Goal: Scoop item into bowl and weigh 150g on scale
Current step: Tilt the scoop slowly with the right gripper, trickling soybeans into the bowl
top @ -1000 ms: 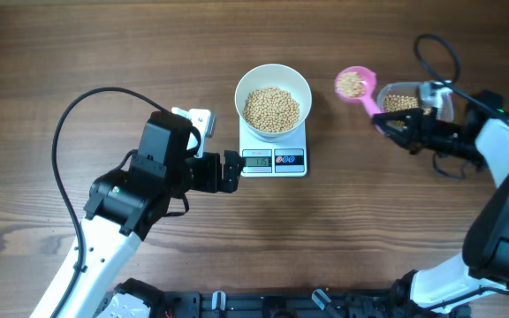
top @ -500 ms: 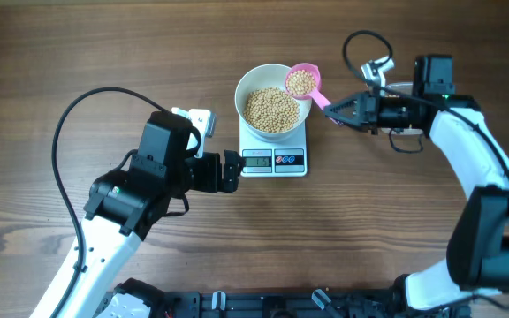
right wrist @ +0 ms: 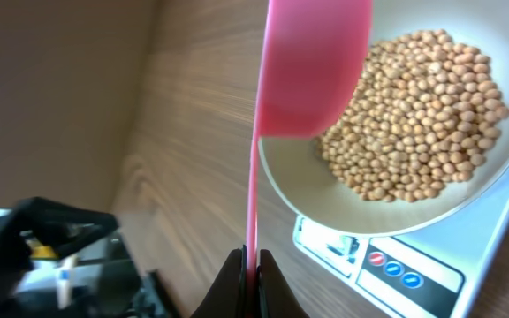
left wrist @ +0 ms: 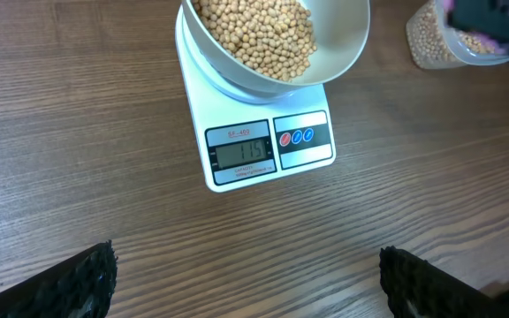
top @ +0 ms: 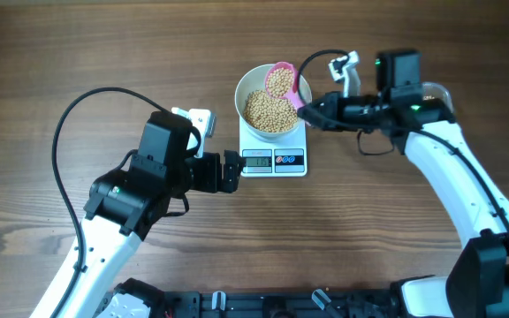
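Beans (top: 278, 82) in scoop (top: 295, 87) show overhead only; right hand (right wrist: 251, 265) pinches its handle, left hand (top: 234, 171) gapes.

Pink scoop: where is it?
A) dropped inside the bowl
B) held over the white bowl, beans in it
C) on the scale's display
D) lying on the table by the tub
B: the right fingers pinch the pink scoop by its handle, and it hangs above the white bowl with beans in it.

Overhead camera is looking straight down on the table (top: 78, 53); both wrist cameras are peering close, all sharing bowl (left wrist: 345, 40) and scale (left wrist: 256, 113).
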Motion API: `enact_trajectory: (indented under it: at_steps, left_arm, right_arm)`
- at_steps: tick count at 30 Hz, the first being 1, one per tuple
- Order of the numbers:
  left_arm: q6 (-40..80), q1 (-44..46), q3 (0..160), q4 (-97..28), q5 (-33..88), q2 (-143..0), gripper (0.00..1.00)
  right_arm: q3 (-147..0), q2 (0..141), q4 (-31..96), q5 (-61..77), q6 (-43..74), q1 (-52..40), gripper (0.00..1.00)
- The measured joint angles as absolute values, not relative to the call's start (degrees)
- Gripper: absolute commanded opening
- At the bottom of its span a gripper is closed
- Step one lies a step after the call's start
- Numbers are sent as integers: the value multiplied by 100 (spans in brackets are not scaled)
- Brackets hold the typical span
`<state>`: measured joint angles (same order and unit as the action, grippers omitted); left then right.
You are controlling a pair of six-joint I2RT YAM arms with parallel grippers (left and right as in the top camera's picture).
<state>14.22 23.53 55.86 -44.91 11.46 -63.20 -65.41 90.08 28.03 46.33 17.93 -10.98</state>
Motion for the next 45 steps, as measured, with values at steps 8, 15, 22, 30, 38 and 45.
enact_trajectory:
  at_steps: [8,15,22,30,38,45]
  left_arm:
    - [1422,2353,5586,-4491,1146,-6320,100]
    - [1422,2353,5586,-4491,1146,-6320,100]
    - [1422,2353,5586,-4491,1146,-6320,100]
    - [1422,2353,5586,-4491,1146,-6320,100]
    - [1422,2353,5586,-4491,1146,-6320,100]
    - [1422,2353,5586,-4491,1146,-6320,100]
  right_arm:
    - [-6541,9008,2799,3743,1621,-1450,4]
    - [-6541,9008,2777,3234,1378,-1487,4]
    - [-6541,9008,2709,2899,1214,-1535,4]
    - [-6694,9008,2707,2235,967,-1984,4]
    - [-6779,9008,2779,1890,738,-2200,4]
    - [-6788,9008,2869,1391,530,-2320,4]
